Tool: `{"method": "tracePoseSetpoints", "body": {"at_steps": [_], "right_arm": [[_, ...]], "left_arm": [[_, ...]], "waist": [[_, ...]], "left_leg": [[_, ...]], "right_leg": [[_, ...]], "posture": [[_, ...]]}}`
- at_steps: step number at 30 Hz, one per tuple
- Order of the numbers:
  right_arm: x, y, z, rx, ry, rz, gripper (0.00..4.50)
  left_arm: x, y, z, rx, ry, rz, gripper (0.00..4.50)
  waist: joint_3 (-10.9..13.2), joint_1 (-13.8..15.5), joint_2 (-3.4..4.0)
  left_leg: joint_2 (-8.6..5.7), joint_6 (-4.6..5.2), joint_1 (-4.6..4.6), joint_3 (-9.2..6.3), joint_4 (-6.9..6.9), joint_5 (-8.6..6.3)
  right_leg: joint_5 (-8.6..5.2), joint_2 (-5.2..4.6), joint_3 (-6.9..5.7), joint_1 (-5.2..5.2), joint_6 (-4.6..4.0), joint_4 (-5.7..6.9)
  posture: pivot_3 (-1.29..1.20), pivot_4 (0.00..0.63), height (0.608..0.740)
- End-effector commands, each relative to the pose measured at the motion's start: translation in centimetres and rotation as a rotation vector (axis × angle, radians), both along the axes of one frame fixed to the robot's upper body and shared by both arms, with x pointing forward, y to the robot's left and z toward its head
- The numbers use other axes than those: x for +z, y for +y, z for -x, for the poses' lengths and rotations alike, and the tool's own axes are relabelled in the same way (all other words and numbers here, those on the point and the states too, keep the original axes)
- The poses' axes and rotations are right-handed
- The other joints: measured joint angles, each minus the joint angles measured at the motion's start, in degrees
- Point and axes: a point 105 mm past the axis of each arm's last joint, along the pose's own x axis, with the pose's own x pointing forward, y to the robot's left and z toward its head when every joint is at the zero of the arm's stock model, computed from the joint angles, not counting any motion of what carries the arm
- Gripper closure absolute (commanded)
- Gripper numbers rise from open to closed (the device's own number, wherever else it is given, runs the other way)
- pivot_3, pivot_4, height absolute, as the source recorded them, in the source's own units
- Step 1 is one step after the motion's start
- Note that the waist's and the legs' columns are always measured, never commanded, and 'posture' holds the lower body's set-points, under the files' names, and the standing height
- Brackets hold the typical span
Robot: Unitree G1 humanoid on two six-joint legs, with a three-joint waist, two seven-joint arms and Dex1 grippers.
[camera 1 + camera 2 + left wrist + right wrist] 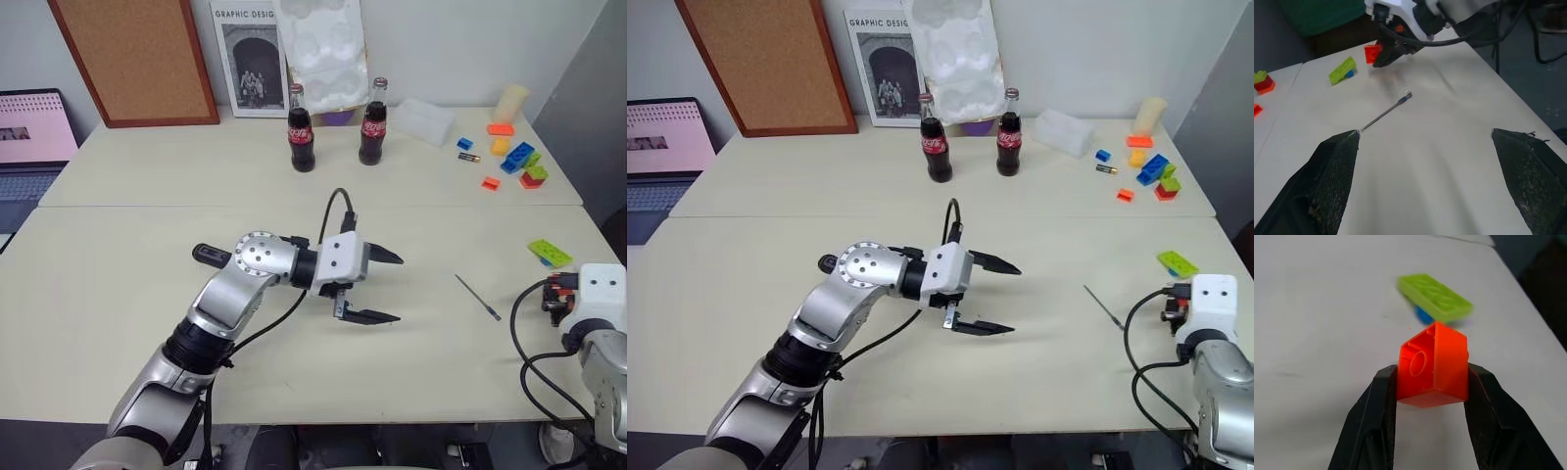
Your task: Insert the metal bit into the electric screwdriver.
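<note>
Insertion not yet begun: the metal bit (pixel 478 297) is lying loose on the table (pixel 118 294), right of the left gripper (pixel 389 287), whose fingers are standing wide and empty. The right gripper (pixel 1432 396) is clamping an orange brick (pixel 1434 372). The object behind the left wrist is possibly the screwdriver.

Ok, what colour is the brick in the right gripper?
Orange-red. The toy brick is pinched in the right gripper, clearest in the right wrist view.
</note>
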Motion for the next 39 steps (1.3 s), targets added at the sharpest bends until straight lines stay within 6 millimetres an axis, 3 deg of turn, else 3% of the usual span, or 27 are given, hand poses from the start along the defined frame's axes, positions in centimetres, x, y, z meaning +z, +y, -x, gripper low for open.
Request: {"method": "tracePoseSetpoints", "body": {"at_steps": [1,5,7,16,19,23,30,36,39], "right_arm": [[0.5,-1.6,-0.3,-0.072,-0.037,-0.016,2.97],[0.2,-1.9,-0.7,-0.087,-0.056,-0.072,2.97],[0.2,-1.9,-0.7,-0.089,-0.061,-0.086,2.25],[2.2,-0.2,2.0,-0.061,-0.098,-0.051,0.13],[3.8,0.8,3.2,-0.004,-0.097,0.049,0.03],[6.0,5.8,3.3,0.352,-0.098,0.135,0.03],[8.4,14.3,4.1,0.955,-0.112,0.093,0.03],[7.7,18.2,5.3,1.266,-0.002,0.060,0.03],[7.2,19.2,5.1,1.317,0.020,0.045,0.03]], "left_arm": [[0.9,-1.2,0.4,-0.054,-0.049,0.015,0.00],[1.0,-1.8,0.5,-0.064,-0.053,0.023,0.00],[1.0,-1.9,0.5,-0.067,-0.050,0.025,0.00],[1.4,-1.5,0.0,-0.034,-0.044,0.039,0.00],[1.7,-0.7,-0.6,-0.004,-0.053,0.033,0.00],[2.4,1.9,-2.1,0.072,-0.075,0.004,0.00],[3.1,8.7,-4.6,0.197,-0.127,-0.187,0.00],[2.1,15.7,-5.7,0.259,-0.223,-0.519,0.00],[1.3,17.4,-6.4,0.262,-0.258,-0.635,0.00]], "waist": [[0.00,-0.05,0.00],[-0.02,-0.10,0.03],[-0.02,-0.11,0.05],[-0.02,-0.11,0.07],[-0.03,-0.10,0.08],[-0.03,-0.57,0.12],[0.02,-0.76,0.04],[0.10,-0.24,-0.09],[0.10,-0.14,-0.10]], "left_leg": [[-0.01,0.00,0.11,0.02,0.00,0.00],[-0.02,0.00,0.11,0.04,0.00,0.00],[-0.01,0.01,0.12,0.03,-0.03,0.00],[0.00,0.01,0.11,0.00,-0.05,-0.01],[-0.01,0.01,0.11,0.00,-0.05,-0.01],[0.00,0.00,0.13,0.01,-0.05,-0.01],[0.04,0.00,0.22,-0.02,-0.05,-0.01],[0.08,0.00,0.10,-0.03,-0.08,-0.02],[0.08,0.00,0.07,-0.03,-0.11,-0.02]], "right_leg": [[-0.01,-0.01,0.02,0.12,0.02,-0.04],[0.00,-0.03,0.03,0.14,0.01,-0.05],[0.00,-0.02,0.02,0.14,-0.01,-0.04],[-0.05,-0.02,0.01,0.14,0.05,-0.07],[-0.07,-0.02,0.01,0.14,0.08,-0.07],[-0.08,-0.02,0.03,0.14,0.09,-0.07],[-0.09,0.03,0.01,0.19,-0.01,-0.06],[-0.10,0.01,-0.08,0.19,0.04,-0.24],[-0.12,0.01,-0.10,0.14,0.00,-0.26]], "posture": [[0.00,0.150,0.740],[0.00,0.150,0.740],[0.00,0.150,0.740],[0.00,0.150,0.740],[0.00,0.150,0.740],[0.00,0.150,0.740],[0.00,0.150,0.740],[0.00,0.150,0.740],[0.00,0.150,0.740]]}}
